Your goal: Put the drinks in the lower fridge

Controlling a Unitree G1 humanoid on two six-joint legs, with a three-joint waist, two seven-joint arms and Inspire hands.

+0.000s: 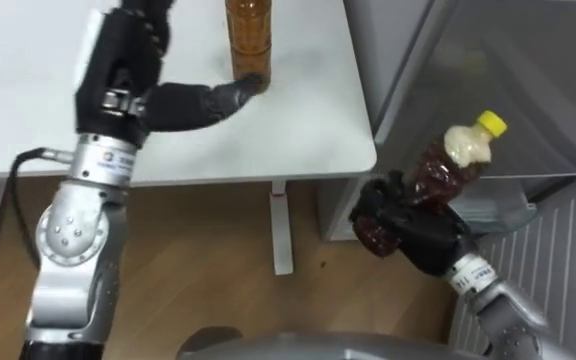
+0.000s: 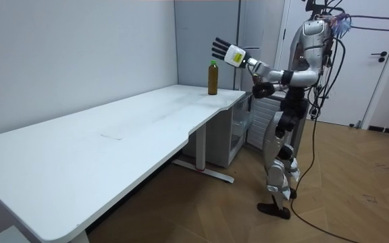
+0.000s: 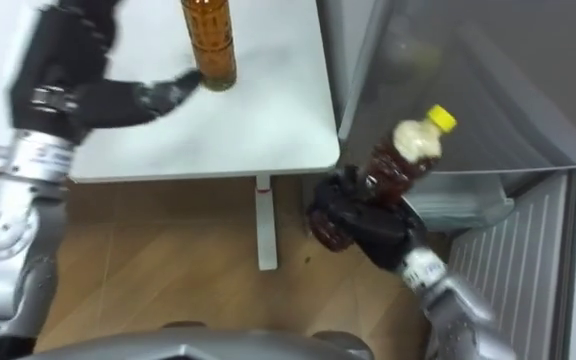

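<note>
There are 2 drinks here. 1 is a tall brown bottle point(image 1: 249, 35). It stands upright on the white counter point(image 1: 308, 120), near the far corner, with nothing else around it. In the room view it has a green top.

The left hand point(image 1: 133, 70) is up in the air, close to this bottle. Its fingers are straight and spread wide, and they hold nothing. From the robot's eyes, the thumb points at the bottom of the brown bottle. The room view shows the hand higher up, just above and beside the bottle's top, so it is not holding the bottle.

The other drink is a dark bottle point(image 1: 446, 165) with a yellow cap point(image 1: 490, 124). It is in the right hand point(image 1: 413, 235). The fingers are curled tight around the lower part of the bottle. The bottle is tilted, with its cap pointing up and away from the robot. It is held in the air past the end of the counter, in front of the grey fridge point(image 2: 240, 125).

The robot stands on the wood floor point(image 2: 356, 202) at the end of the counter. The low fridge is the bottom part of the grey fridge beside that end, right next to the robot.
</note>
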